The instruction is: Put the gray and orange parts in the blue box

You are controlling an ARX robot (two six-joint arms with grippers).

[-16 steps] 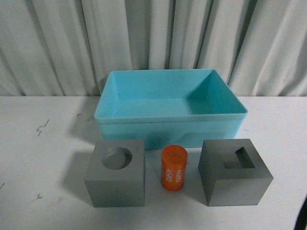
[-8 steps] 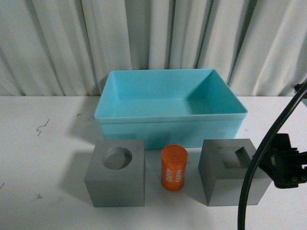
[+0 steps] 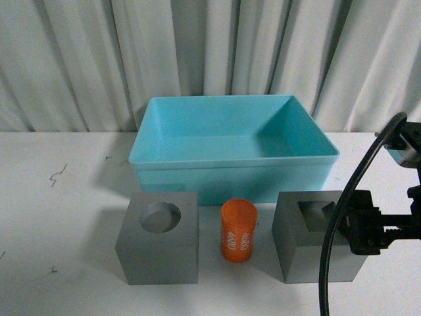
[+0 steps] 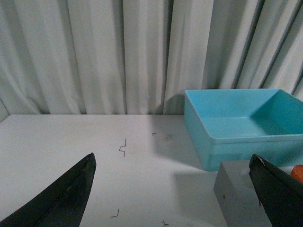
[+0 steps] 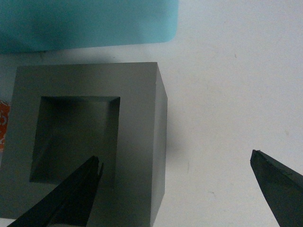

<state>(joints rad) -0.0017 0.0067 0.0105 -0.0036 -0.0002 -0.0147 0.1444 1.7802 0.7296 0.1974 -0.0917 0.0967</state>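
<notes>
The blue box [image 3: 230, 163] stands open at the middle back. In front of it stand a gray cube with a round recess [image 3: 159, 240], an orange cylinder [image 3: 237, 230] with white digits, and a gray cube with a square recess [image 3: 306, 247]. My right gripper [image 3: 360, 230] is open just above the square-recess cube's right side. In the right wrist view [image 5: 175, 158] one finger hangs over the recess of that cube [image 5: 137, 118], the other over bare table. My left gripper [image 4: 171, 161] is open and empty, well above the table left of the round-recess cube [image 4: 236, 194].
A white table [image 3: 59, 217] with small dark marks carries everything. A pleated white curtain [image 3: 210, 52] closes the back. A black cable [image 3: 335, 230] loops from my right arm in front of the square-recess cube. The blue box [image 4: 236, 118] also shows in the left wrist view.
My right arm has come in from the right edge and moved left and down to the square-recess cube's right side. The cubes, cylinder and box have not moved.
</notes>
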